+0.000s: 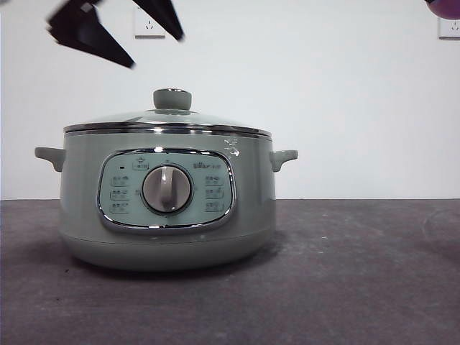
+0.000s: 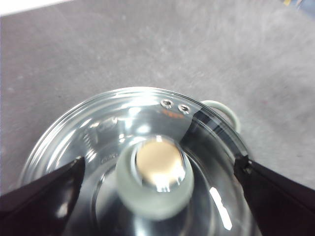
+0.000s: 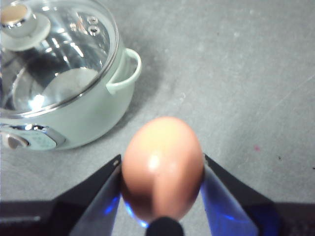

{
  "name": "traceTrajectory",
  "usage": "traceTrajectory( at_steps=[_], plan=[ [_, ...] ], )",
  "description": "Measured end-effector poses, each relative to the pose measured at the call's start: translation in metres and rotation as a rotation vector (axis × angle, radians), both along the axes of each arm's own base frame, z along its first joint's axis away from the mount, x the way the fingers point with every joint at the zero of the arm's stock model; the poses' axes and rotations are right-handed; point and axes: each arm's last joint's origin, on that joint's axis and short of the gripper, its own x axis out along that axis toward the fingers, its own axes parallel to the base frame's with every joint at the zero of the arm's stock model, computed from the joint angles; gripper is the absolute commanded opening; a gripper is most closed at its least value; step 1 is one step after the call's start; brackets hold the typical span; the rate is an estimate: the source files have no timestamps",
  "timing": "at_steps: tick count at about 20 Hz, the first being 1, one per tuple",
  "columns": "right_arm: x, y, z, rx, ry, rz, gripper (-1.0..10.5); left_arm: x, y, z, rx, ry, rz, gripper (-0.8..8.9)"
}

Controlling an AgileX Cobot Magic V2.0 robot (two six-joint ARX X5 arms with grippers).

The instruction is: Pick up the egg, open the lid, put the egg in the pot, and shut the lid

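Right wrist view: egg point(image 3: 162, 167) clamped between right jaws

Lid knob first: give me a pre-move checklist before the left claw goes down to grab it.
1. Left claw open: ok, jaws spread wide.
2. Claw centred over the lid knob: ok in the wrist view.
3. Claw above the knob, not touching: ok, high in the front view.
4. Lid seated on the pot: ok.
5. Egg secure in the right claw: ok, clamped between both jaws.
6. Right claw clear of the pot: ok, off to its side.
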Motion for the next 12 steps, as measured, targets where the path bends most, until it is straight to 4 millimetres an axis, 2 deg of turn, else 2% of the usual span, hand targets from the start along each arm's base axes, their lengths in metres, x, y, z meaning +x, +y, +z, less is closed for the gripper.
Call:
traceTrajectory(
  at_steps=[4, 10, 12],
  plan=[
    [0.0, 0.0, 0.0, 0.0, 0.0, 0.0, -0.1, 0.025, -0.018, -0.02, 0.05, 0.059, -0.011, 6.28],
    [0.0, 0.0, 0.0, 0.001, -0.001, 0.0, -0.1, 0.033, -0.024, -0.036, 0.1, 0.09, 0.017, 6.21],
    [0.0, 0.0, 0.001, 0.004, -0.008, 0.0, -0.1, 0.032, -0.027, -0.037, 0.114, 0.096, 0.019, 5.34]
  ],
)
